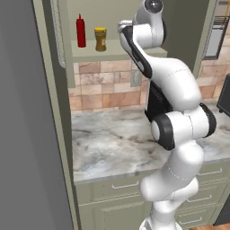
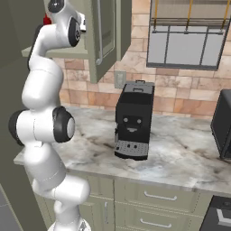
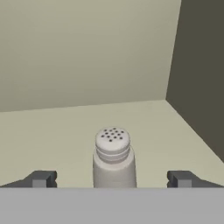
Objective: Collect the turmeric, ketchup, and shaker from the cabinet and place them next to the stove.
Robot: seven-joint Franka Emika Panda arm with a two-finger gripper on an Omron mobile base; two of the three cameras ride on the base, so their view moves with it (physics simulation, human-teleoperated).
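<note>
The shaker (image 3: 113, 157), a pale grey cylinder with a perforated rounded top, stands upright on the cabinet shelf (image 3: 52, 135). My gripper (image 3: 111, 179) is open, one dark fingertip on each side of the shaker and well apart from it. Further left on the same shelf (image 1: 112, 53) stand the red ketchup bottle (image 1: 81, 30) and, to its right, the yellow-lidded turmeric jar (image 1: 100, 39). My arm reaches up into the cabinet to the right of the jar, and its wrist hides the shaker in the left base view. A bit of the ketchup (image 2: 46, 19) shows behind my arm. The stove is out of view.
The cabinet door (image 2: 106, 36) stands open to the right of my arm. On the marble counter (image 1: 108, 143) below, a black coffee machine (image 2: 133, 119) stands against the brick wall. Another dark appliance (image 2: 224, 124) sits at the far right. The cabinet's right inner wall (image 3: 201, 78) is close by.
</note>
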